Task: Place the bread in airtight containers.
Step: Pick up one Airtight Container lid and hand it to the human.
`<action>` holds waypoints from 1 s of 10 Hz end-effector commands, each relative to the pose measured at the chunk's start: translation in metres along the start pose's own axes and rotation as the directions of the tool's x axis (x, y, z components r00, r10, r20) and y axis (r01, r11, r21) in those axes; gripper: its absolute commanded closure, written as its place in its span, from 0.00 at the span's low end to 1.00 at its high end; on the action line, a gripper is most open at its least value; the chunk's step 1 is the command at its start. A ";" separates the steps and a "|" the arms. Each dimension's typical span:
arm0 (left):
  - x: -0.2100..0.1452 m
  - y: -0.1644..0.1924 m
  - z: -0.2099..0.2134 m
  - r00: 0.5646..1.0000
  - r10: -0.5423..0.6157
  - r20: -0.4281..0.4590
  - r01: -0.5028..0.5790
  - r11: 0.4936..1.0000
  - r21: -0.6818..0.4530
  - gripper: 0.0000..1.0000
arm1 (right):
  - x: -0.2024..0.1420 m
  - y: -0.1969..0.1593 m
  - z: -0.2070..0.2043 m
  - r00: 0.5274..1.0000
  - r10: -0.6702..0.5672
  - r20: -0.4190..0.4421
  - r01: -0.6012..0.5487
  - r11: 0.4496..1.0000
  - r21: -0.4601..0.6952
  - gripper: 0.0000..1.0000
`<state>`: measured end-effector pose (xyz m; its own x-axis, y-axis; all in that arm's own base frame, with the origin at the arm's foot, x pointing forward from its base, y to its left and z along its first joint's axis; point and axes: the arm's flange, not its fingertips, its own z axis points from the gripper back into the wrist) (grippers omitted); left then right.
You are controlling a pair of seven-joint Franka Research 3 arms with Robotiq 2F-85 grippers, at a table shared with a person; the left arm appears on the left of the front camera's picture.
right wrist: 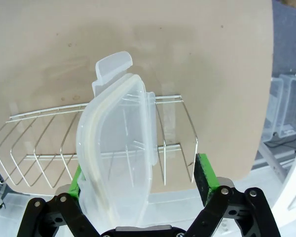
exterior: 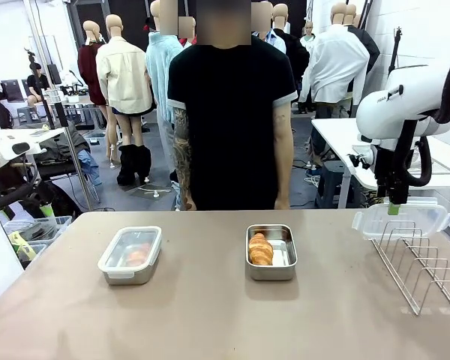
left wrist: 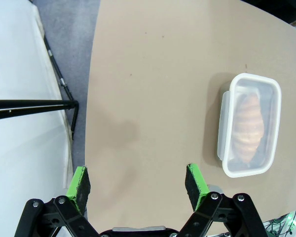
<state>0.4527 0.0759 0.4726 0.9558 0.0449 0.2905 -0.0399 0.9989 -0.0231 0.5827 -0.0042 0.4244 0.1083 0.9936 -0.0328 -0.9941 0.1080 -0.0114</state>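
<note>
a: right wrist view: the right gripper (right wrist: 138,182) has its green pads spread wide, and the clear lid (right wrist: 119,148) stands on edge between them, leaning against one pad. the far pad sits apart from it, so i can't call it a firm clamp; it may just be resting there above the wire rack (right wrist: 44,143).

b: and the left gripper (left wrist: 138,183)?

a: jaws apart, empty, hovering over bare table (left wrist: 153,74) with the lidded container (left wrist: 249,123) off to the side, one roll (left wrist: 247,127) sealed inside.

b: so what's left?

a: the open container (exterior: 271,252) in the middle of the table, its croissant (exterior: 260,249) already in, no lid. my judgement: carry the lid over flat, square it to the pan's rim, and press evenly so the tabs snap without tipping the pan.

b: arm pose?

a: in the front view the right arm (exterior: 405,97) hangs high at the table's right side, wrist pointing down over the rack, the lid upright under it. the person (exterior: 229,120) stands back, hands down.
</note>
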 end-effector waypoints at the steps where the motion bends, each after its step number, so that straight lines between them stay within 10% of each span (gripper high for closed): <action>1: 0.000 0.001 0.001 1.000 0.006 0.000 -0.006 1.000 0.004 0.00 | 0.002 -0.009 0.004 1.000 -0.019 0.006 0.019 1.000 0.022 0.04; 6: 0.000 0.001 0.001 1.000 0.006 0.000 -0.006 1.000 0.004 0.00 | 0.002 -0.007 0.013 1.000 -0.027 -0.004 0.027 0.999 0.018 1.00; 10: 0.000 0.001 0.001 1.000 0.006 0.000 -0.006 1.000 0.004 0.00 | 0.005 -0.004 0.019 1.000 0.001 -0.001 -0.001 1.000 0.005 1.00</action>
<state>0.4527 0.0759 0.4726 0.9558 0.0449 0.2904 -0.0400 0.9989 -0.0231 0.5878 0.0009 0.4370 0.1154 0.9928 -0.0310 -0.9933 0.1152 -0.0096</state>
